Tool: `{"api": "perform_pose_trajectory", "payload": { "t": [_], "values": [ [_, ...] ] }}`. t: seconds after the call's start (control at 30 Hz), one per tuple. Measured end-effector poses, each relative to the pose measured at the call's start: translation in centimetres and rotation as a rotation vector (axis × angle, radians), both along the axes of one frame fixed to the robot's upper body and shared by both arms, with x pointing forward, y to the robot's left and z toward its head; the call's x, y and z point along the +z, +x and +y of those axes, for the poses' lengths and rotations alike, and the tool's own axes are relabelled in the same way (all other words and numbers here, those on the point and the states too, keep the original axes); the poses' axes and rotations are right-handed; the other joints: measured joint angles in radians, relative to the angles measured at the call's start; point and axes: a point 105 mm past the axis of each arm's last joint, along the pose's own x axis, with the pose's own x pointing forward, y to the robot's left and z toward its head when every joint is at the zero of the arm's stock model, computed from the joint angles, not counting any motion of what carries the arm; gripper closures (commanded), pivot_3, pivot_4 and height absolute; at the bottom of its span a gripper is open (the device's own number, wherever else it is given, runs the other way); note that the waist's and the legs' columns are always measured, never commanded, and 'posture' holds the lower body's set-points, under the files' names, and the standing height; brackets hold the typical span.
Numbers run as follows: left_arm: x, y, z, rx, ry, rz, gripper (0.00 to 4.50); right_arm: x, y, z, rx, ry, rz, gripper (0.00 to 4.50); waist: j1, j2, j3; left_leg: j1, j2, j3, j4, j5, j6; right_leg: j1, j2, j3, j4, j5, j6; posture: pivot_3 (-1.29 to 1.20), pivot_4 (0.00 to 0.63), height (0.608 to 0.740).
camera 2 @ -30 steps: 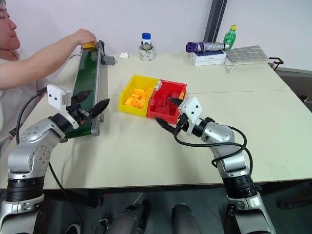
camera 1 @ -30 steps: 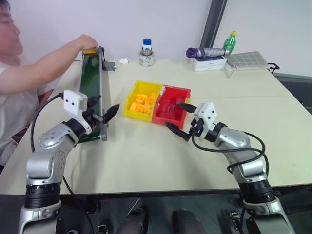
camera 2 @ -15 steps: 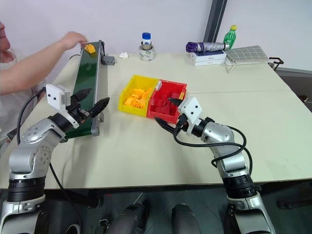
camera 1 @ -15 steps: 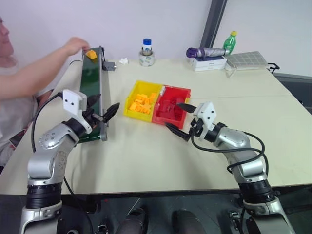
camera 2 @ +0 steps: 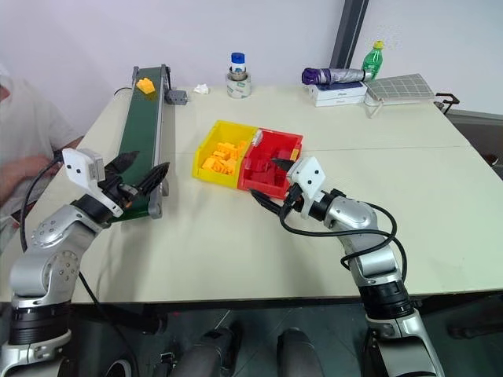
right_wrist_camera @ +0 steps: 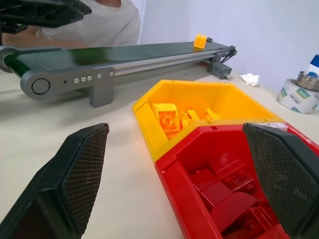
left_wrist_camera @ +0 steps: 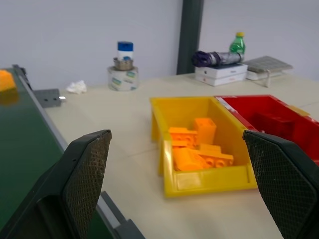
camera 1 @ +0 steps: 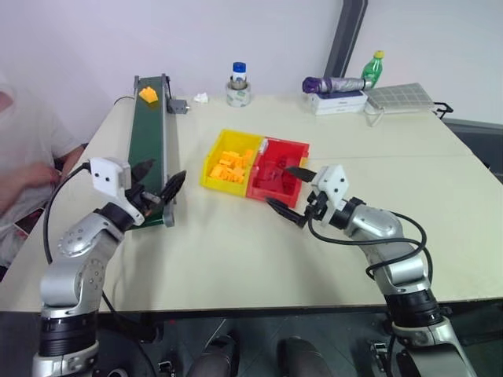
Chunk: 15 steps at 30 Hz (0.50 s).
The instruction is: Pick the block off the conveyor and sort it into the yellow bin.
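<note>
Jaws on both arms stand wide open and hold nothing. Left gripper (camera 1: 155, 185) hovers over the near end of the conveyor (camera 1: 147, 149), its two black fingers spread across the belt's width just above the grey end roller. Right gripper (camera 1: 284, 195) hangs over the near edge of the red bin (camera 1: 277, 172), fingers apart, pointing toward the bins.

Block (camera 1: 148, 94): small orange-yellow piece, sitting on the dark-green belt at the far end of the conveyor, near the small motor housing (camera 1: 178, 106). Well apart from the left gripper, with most of the belt's length between them. Nothing touches it.

Yellow bin (camera 1: 217, 151): on the tabletop (camera 1: 236, 251) to the right of the conveyor, joined along one side to the red bin. It holds a loose heap of orange-yellow blocks (camera 1: 231, 165); the red bin holds red blocks.

Person at the left edge of the head views, beside the tabletop, in a white shirt (camera 2: 27, 129), a hand (camera 2: 23, 165) low near the tabletop's edge.

Far side of tabletop: roll of tape with a blue-capped bottle (camera 1: 237, 78) standing in it, a crumpled white scrap (camera 1: 200, 97), a folded purple umbrella (camera 1: 336, 83) on a white box, a green bottle (camera 1: 371, 69), a grid-patterned mat (camera 1: 399, 96).
</note>
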Motion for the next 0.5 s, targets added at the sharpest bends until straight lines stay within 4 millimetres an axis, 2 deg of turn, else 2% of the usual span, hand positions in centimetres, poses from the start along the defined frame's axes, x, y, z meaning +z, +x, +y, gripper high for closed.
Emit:
{"api": "perform_pose_trajectory", "payload": {
  "t": [0.07, 0.13, 0.23, 0.33, 0.5],
  "values": [
    [0.2, 0.0, 0.4, 0.058, 0.001, -0.021, 0.04, 0.0, 0.0, 0.0, 0.001, -0.001, 0.0, 0.0, -0.001, 0.0, 0.0, 0.0, 0.0, 0.0, 0.0, 0.0, 0.0, 0.0, 0.0, 0.0, 0.0, 0.0, 0.0, 0.0, 0.15, 0.74],
    [0.0, -0.4, 1.5, 0.209, -0.01, -0.039, 0.04, 0.0, 0.0, 0.0, 0.0, -0.004, 0.0, 0.0, -0.002, 0.0, 0.0, 0.0, 0.0, 0.001, 0.0, 0.0, 0.0, 0.0, 0.0, 0.0, -0.001, 0.0, 0.0, 0.0, 0.15, 0.74],
    [-2.1, -1.6, 2.4, 0.377, -0.057, 0.007, 0.04, 0.0, 0.0, -0.1, -0.002, -0.005, -0.001, 0.0, -0.004, 0.0, 0.0, -0.001, 0.0, 0.001, 0.0, 0.0, 0.001, 0.0, 0.0, 0.0, -0.001, 0.0, 0.001, 0.0, 0.15, 0.74],
    [-3.8, -2.6, 2.3, 0.431, -0.065, 0.051, 0.04, -0.1, 0.0, 0.0, -0.001, -0.007, -0.001, 0.0, 0.002, 0.0, 0.0, -0.001, 0.0, 0.0, 0.0, 0.0, 0.001, 0.0, 0.0, 0.0, -0.001, 0.0, 0.001, 0.0, 0.15, 0.74],
    [-4.5, -3.5, 2.3, 0.518, -0.081, 0.058, 0.04, -0.1, 0.0, 0.1, 0.003, -0.008, 0.0, 0.0, 0.004, 0.0, 0.0, -0.001, 0.0, 0.001, 0.0, -0.001, 0.001, 0.001, 0.0, 0.0, -0.001, -0.002, 0.003, 0.0, 0.15, 0.74]
  ]
}}
